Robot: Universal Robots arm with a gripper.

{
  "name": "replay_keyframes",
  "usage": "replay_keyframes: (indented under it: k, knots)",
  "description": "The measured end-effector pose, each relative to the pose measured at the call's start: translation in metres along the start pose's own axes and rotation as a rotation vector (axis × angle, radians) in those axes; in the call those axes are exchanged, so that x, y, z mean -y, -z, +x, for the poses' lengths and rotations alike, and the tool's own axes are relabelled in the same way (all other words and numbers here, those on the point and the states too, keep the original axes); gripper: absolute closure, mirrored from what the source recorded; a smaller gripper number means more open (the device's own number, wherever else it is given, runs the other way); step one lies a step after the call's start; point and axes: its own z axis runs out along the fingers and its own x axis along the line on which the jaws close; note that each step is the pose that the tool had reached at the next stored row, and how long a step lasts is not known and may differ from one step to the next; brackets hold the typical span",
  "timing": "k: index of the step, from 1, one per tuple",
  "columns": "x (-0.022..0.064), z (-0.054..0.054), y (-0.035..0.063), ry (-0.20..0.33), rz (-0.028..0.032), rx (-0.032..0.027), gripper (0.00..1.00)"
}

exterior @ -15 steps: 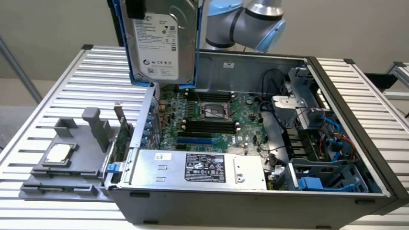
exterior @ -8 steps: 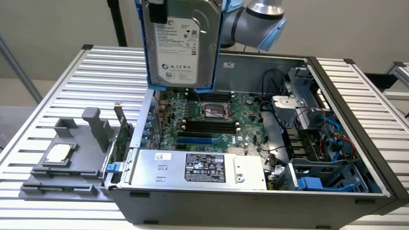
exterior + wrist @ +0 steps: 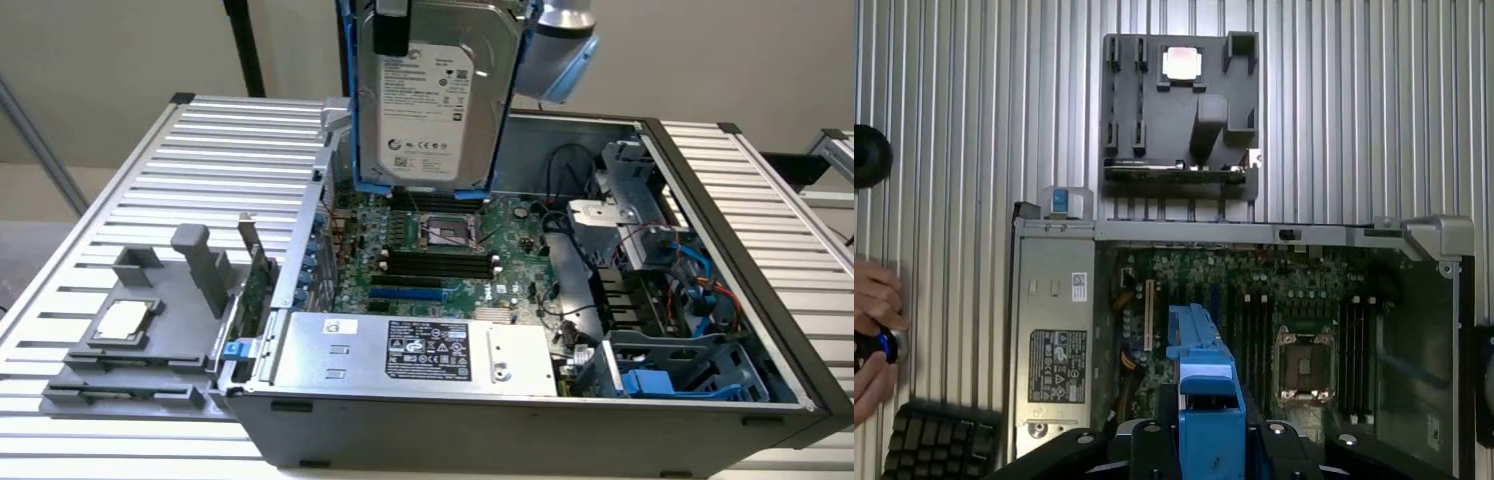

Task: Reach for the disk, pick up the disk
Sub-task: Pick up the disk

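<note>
The disk (image 3: 434,100) hangs upright in the air above the open computer case (image 3: 747,200). Its white label faces the exterior camera and blue carrier rails frame its sides. My gripper (image 3: 395,35) comes down from above and is shut on the disk's upper end, with one black finger (image 3: 390,30) lying on the label side. In the wrist view the disk's blue carrier rail (image 3: 1199,375) stands edge-on between the dark gripper (image 3: 1204,435) bodies, over the motherboard (image 3: 1254,310).
Below the disk lie the motherboard (image 3: 441,245) and a silver box with a black label (image 3: 414,350). On the slatted table (image 3: 240,150), a grey tray (image 3: 134,345) carries a small silver chip (image 3: 123,320). A person's hand (image 3: 872,320) and a keyboard (image 3: 939,440) are beside the case.
</note>
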Motion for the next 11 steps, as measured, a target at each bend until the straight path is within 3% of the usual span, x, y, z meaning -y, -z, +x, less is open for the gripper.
replay_keyframes:
  k: [11]
  knots:
    - [0.0503, 0.007, 0.0015, 0.000, 0.0000, 0.0099, 0.67]
